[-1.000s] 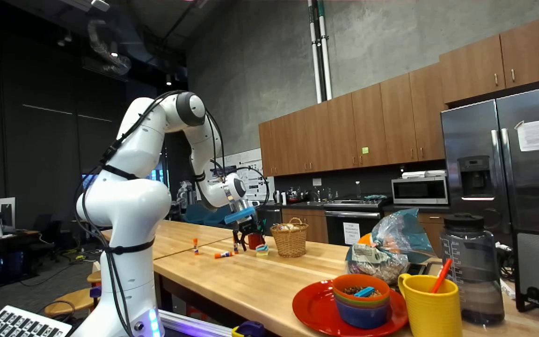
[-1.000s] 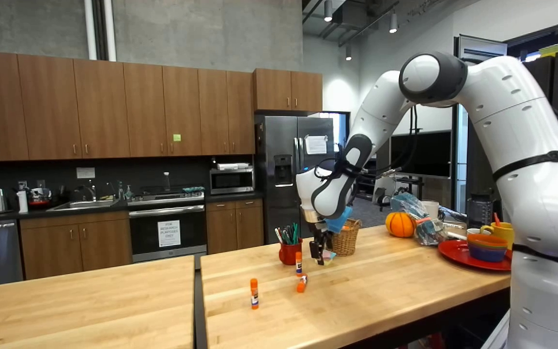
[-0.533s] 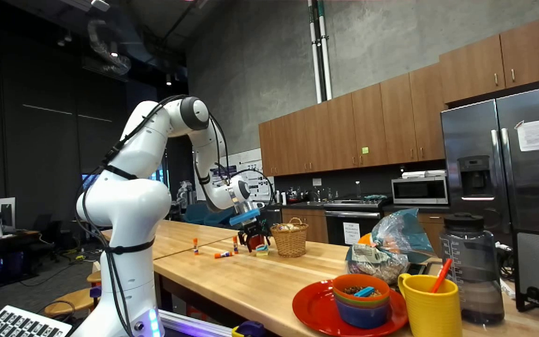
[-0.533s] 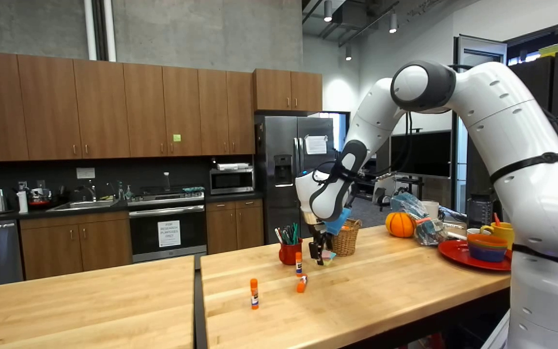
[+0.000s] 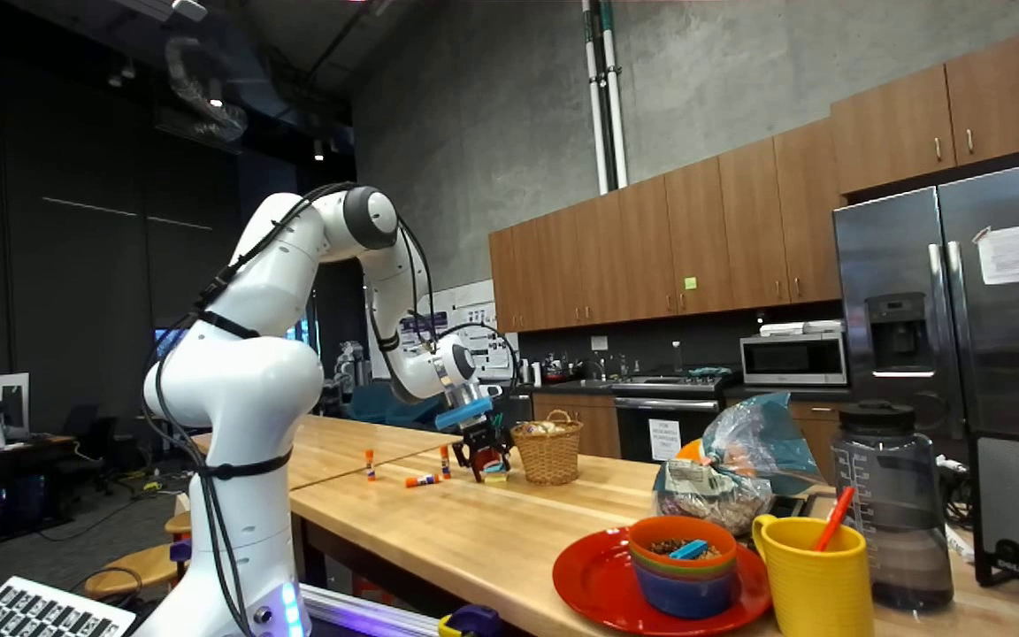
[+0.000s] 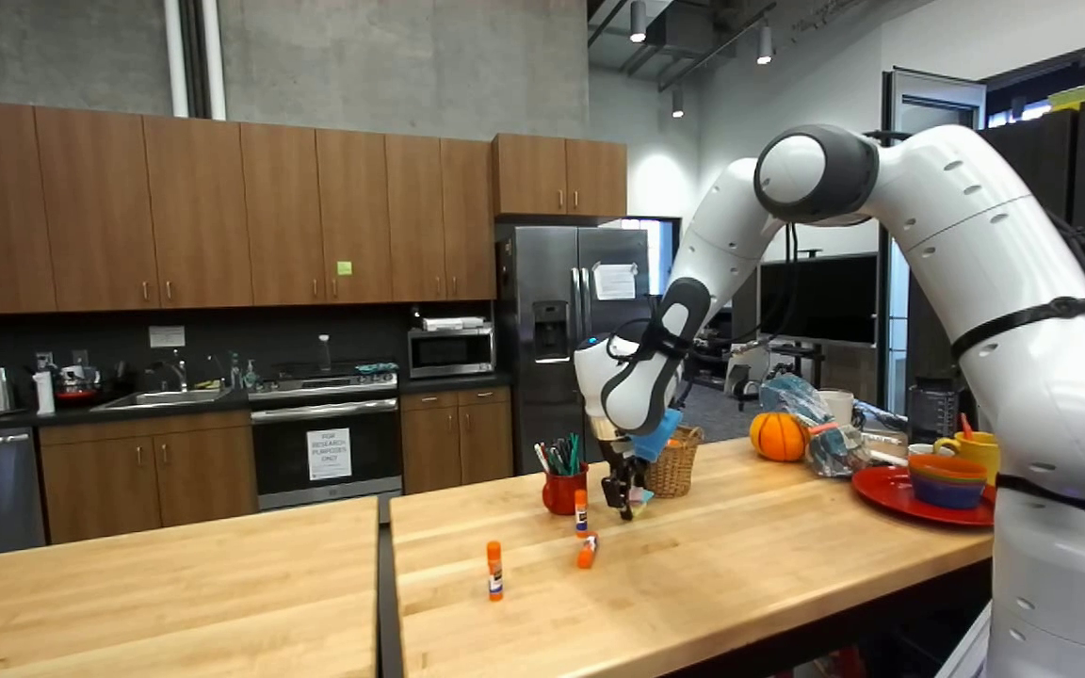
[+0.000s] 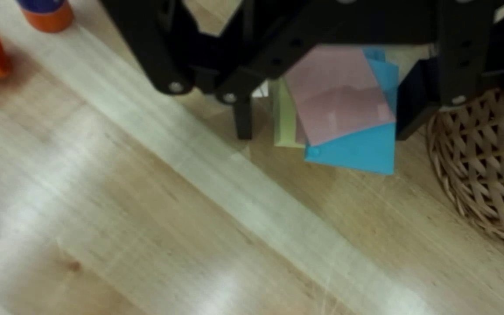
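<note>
My gripper [image 7: 325, 127] is pointed down at the table, its fingers apart on both sides of a stack of sticky notes. On top lies a pink note [image 7: 344, 96], over a blue note [image 7: 357, 148] and a yellow pad [image 7: 285, 118]. The right-hand finger [image 7: 416, 105] is at the blue note's edge; whether it touches I cannot tell. A gap separates the left-hand finger [image 7: 244, 120] from the yellow pad. The upper part of the stack is hidden behind the gripper. Both exterior views show the gripper [image 5: 479, 456] low over the notes [image 6: 639, 499].
A wicker basket [image 5: 549, 456] stands close beside the notes. Near the gripper is a red cup [image 6: 563, 492] of pens. Glue sticks lie or stand nearby: an upright one [image 6: 494, 570], another upright one [image 6: 581, 513] and a fallen one [image 6: 588, 550]. A red plate [image 5: 585, 579] holds stacked bowls [image 5: 684, 588].
The arm has sunk, and the gripper has shifted slightly down and rightward over the notes in an exterior view. Its fingers look somewhat closer together. The notes, basket and glue sticks stay put.
</note>
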